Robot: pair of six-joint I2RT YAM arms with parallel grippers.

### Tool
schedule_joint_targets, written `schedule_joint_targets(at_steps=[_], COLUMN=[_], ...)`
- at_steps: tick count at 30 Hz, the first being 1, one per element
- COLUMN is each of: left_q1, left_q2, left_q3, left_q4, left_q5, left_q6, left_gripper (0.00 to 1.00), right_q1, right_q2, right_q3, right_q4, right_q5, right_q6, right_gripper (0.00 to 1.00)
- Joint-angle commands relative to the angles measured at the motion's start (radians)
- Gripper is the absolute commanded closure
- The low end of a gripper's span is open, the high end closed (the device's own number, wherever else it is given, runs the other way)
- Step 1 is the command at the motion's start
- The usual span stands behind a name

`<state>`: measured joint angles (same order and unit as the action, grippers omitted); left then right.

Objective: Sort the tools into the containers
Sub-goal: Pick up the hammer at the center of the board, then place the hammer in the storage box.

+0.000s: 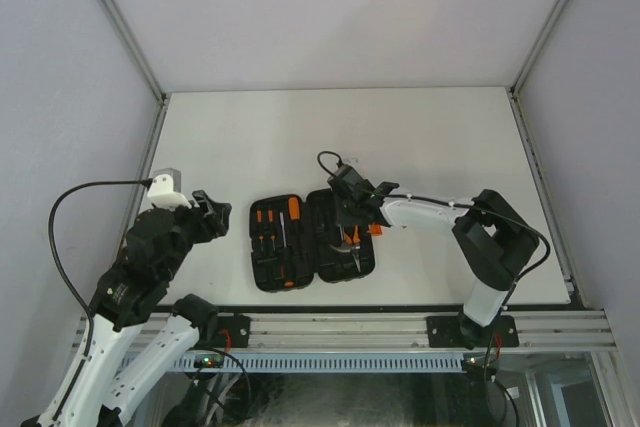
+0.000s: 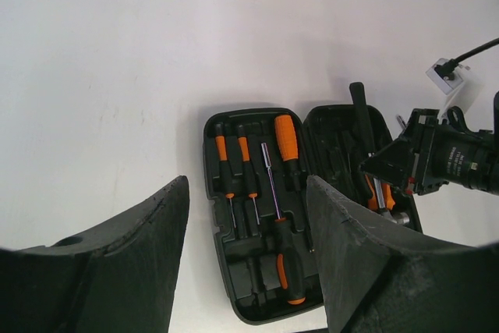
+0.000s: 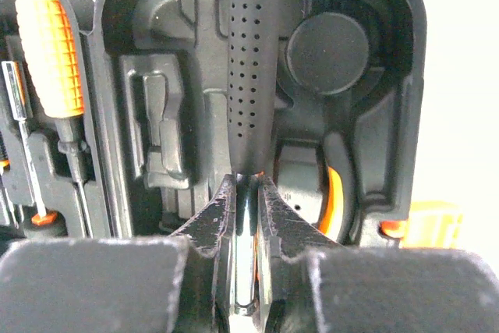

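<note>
Progress: tool case (image 1: 265,280) lies open at the near middle of the table (image 1: 300,137). The left half holds the screwdrivers (image 2: 269,193) in their slots. The right half holds the pliers (image 1: 350,239).

No loose tool shows on the table from above.

Right gripper (image 3: 248,185) is clamped narrow on the steel neck of the hammer (image 3: 251,52). The black handle points far, over the right half. Seated or not: cannot tell.

Left gripper (image 1: 215,215) is wide and empty, just left of the case.

Judged left to do: settle the hammer and let go.

Room: moulded ridges crowd the hammer on both sides. The orange latch (image 3: 429,220) sticks out on the case's right. There is open table far of the case, but the near table edge is close.
</note>
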<state>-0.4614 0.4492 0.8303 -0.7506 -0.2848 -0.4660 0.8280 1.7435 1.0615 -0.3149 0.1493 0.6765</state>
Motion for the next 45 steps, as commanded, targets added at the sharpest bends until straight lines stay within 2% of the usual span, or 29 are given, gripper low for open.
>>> schedule_joint_targets(at_steps=[1,10,16,23,29,32,42,45], left_q1=[0.006,0.006,0.006,0.006,0.006,0.006,0.006,0.006], left_q2=[0.002,-0.005,-0.034,-0.078,-0.053,-0.023,0.082,0.103], left_q3=[-0.025,-0.024,-0.028,-0.033,0.006,0.018,0.023,0.03], left_q4=[0.017,0.016,0.042,0.103,0.109,0.116,0.143,0.138], left_q5=[-0.011,-0.022,-0.013,0.029,0.085,0.119,0.182,0.183], left_q6=[0.021,0.018,0.017,0.019,0.024,0.018,-0.004,-0.002], left_gripper=[0.34,0.34,0.34,0.32,0.32,0.32,0.31,0.3], right_q1=[0.006,0.005,0.012,0.032,0.052,0.074,0.232,0.241], right_q2=[-0.115,-0.334,-0.554,-0.803,-0.876,-0.897,-0.863,-0.833], right_q3=[0.026,-0.086,-0.237,-0.413,-0.423,-0.425,-0.425,-0.419], right_q4=[-0.018,0.112,0.303,0.514,0.428,0.376,0.25,0.215], right_q5=[0.021,-0.021,-0.059,0.011,0.047,0.092,0.296,0.306], right_q6=[-0.029,-0.067,-0.156,-0.235,-0.297,-0.278,-0.119,0.002], right_gripper=[1.0,1.0,1.0,1.0,1.0,1.0,1.0,1.0])
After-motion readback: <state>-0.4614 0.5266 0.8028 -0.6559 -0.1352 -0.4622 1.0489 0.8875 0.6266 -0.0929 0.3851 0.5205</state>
